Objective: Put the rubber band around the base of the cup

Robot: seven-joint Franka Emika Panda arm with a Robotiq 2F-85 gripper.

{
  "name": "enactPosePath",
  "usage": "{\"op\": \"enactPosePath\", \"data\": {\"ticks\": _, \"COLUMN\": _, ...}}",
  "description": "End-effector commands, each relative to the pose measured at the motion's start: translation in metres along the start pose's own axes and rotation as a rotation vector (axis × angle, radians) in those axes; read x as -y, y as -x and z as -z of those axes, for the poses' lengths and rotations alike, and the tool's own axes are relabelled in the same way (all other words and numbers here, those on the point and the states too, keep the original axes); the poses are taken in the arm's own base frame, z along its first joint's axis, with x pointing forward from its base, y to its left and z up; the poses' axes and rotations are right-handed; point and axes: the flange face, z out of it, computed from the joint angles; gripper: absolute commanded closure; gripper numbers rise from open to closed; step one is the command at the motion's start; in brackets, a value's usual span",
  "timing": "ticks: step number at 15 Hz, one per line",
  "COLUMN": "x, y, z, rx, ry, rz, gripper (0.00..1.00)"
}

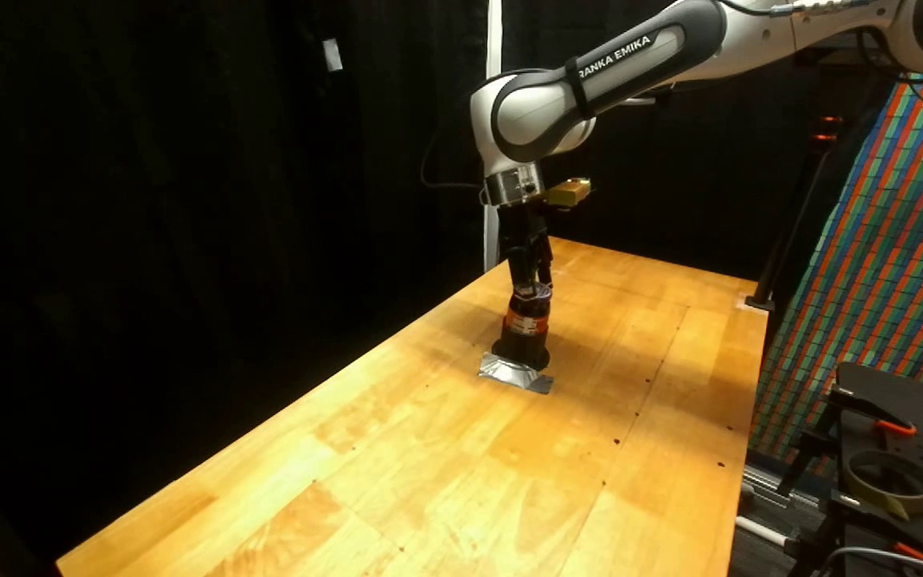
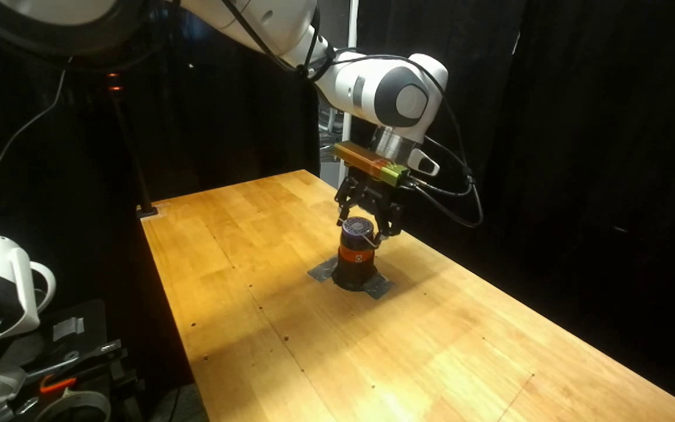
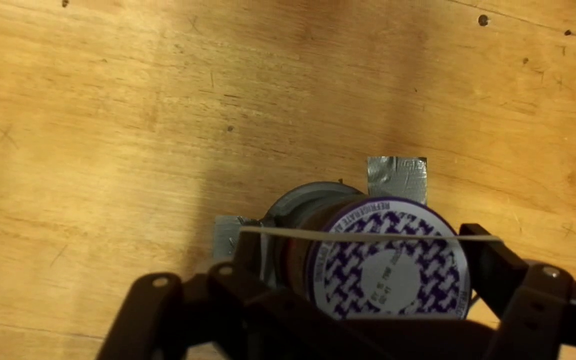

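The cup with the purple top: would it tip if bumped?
Probably not easily: the cup widens at the bottom, and grey tape there seems to fix it to the table. It stands upright, so it likely won't roll. A hard push near the top might rock it, as it looks taller than wide.

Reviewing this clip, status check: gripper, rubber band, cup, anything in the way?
Gripper open, rubber band stretched across it. Cup upright, band not yet down at its base. Silver tape there might snag the band.

The arm [image 2: 346, 82] is white, its fingers [image 3: 493, 265] black.
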Motion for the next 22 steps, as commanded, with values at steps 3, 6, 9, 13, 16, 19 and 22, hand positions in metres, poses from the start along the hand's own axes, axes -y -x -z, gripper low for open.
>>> {"op": "enactPosePath", "data": {"ticks": 3, "x": -0.006, "y": 0.030, "z": -0.005, "rx": -0.002, "ry": 0.003, "rz": 0.001, "gripper": 0.00}}
{"op": "enactPosePath", "data": {"ticks": 6, "x": -0.007, "y": 0.040, "z": -0.010, "rx": -0.007, "ry": 0.006, "rz": -0.005, "gripper": 0.00}}
{"op": "enactPosePath", "data": {"ticks": 9, "x": -0.009, "y": 0.047, "z": -0.017, "rx": -0.028, "ry": 0.011, "rz": -0.014, "gripper": 0.00}}
{"op": "enactPosePath", "data": {"ticks": 13, "x": -0.007, "y": 0.051, "z": -0.022, "rx": -0.115, "ry": 0.042, "rz": -0.016, "gripper": 0.42}}
{"op": "enactPosePath", "data": {"ticks": 16, "x": -0.003, "y": 0.057, "z": -0.026, "rx": -0.152, "ry": 0.059, "rz": -0.012, "gripper": 0.65}}
{"op": "enactPosePath", "data": {"ticks": 19, "x": -0.005, "y": 0.064, "z": -0.031, "rx": -0.173, "ry": 0.077, "rz": -0.010, "gripper": 0.87}}
{"op": "enactPosePath", "data": {"ticks": 22, "x": -0.009, "y": 0.069, "z": -0.035, "rx": -0.195, "ry": 0.088, "rz": -0.012, "gripper": 0.98}}
